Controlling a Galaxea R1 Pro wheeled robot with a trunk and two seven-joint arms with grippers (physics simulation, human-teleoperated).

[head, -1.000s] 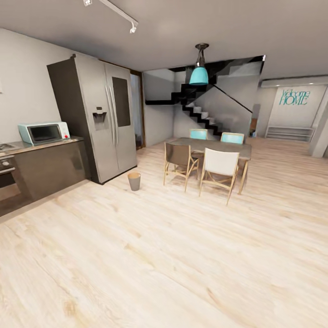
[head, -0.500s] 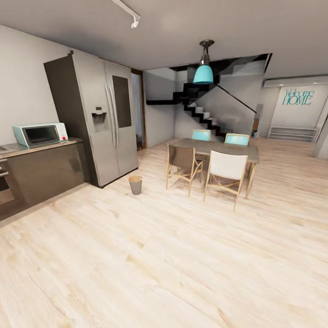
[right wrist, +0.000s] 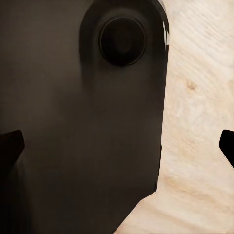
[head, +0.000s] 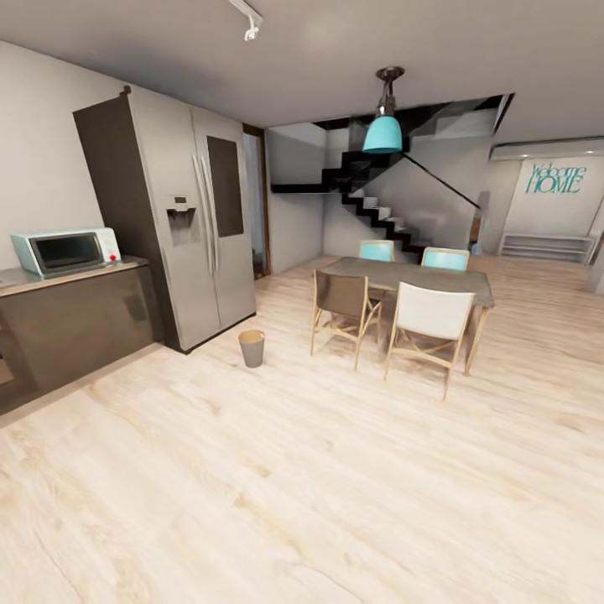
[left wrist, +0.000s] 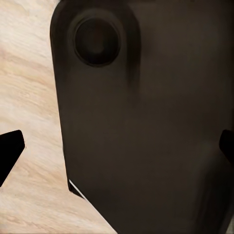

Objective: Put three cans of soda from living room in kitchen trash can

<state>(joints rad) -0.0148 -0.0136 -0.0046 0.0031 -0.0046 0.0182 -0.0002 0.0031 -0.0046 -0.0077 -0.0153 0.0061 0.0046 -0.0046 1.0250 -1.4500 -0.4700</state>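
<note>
Though the head view takes in a whole kitchen-diner, the tash can is the small round bin standing on the pale wood floor left of centre of the frame, just in front of the steel fridge and a little apart from the nearest chair. Left edge, mid-height: dark counter w/ a pale blue microwave on top. Centre-right: dining table w/ four chairs, a teal pendant lamp hanging above it. Behind, upper centre, a black staircase; far upper right, a teal "Welcome HOME" sign on the wall.

In the left wrist view, the left gripper shows dark fingertips at opposite edges of the picture, so jaws wide, nothing held; a dark robot body part and floor lie beyond. Right gripper in its wrist view: same, tips at both edges, spread wide, holding nothing.
</note>
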